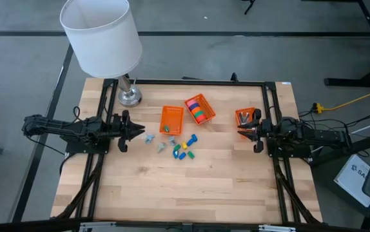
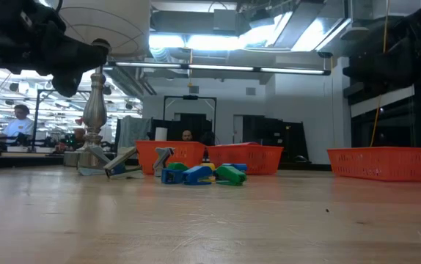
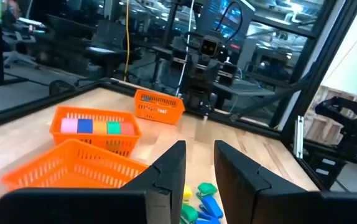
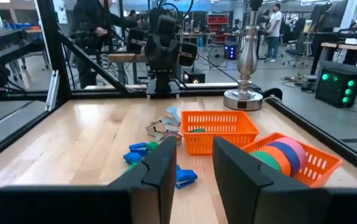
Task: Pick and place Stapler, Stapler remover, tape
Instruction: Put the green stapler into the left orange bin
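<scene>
Two dark, cabled arms (image 1: 69, 129)

Overhead, table-level and two facing wrist views, all sharing orange baskets (image 1: 171, 118), perhaps the same ones.

Three orange baskets (image 1: 171, 118), one lamp (image 1: 101, 33), two arms (image 1: 62, 128).

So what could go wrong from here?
The loose blue, green and yellow pieces lie bunched together beside the grey metal pieces, so a hand closing on one might knock its neighbours away. The lamp stands close to the left hand, and a wide swing could hit it.
</scene>
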### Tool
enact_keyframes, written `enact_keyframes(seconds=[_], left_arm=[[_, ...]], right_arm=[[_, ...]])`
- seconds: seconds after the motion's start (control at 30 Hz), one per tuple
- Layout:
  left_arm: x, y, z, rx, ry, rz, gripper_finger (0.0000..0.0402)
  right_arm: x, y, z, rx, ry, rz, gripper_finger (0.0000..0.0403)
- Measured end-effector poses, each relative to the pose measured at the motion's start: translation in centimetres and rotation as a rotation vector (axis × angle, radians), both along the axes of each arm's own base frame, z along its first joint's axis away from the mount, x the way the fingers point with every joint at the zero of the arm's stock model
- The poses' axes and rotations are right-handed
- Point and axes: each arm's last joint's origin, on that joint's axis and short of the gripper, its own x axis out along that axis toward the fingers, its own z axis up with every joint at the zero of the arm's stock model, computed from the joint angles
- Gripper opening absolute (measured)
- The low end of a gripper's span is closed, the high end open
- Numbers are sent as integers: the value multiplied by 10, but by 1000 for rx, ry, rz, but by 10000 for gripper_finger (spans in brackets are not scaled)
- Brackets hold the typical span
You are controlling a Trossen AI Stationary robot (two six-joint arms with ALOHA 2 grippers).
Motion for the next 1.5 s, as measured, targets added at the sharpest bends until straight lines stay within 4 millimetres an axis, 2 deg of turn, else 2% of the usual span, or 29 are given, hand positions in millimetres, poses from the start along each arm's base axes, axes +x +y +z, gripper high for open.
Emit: enact_keyframes(seconds=[0.4, 0.67, 1.1, 1.3, 1.5], left_arm=[[1, 2, -1, 85, 25, 58, 80], [8, 1, 7, 161, 182, 47, 80], [44, -1, 39, 233, 438, 27, 89], [60, -2, 49, 253, 629, 19, 109], [78, -4, 54, 215, 677, -14, 135]], right_arm=[[2, -2, -1, -23, -71, -58, 108], [2, -3, -1, -63, -69, -85, 108], [2, -2, -1, -76, -66, -80, 108], [2, -2, -1, -76, -65, -77, 108], [2, -2, -1, -76, -64, -77, 108]])
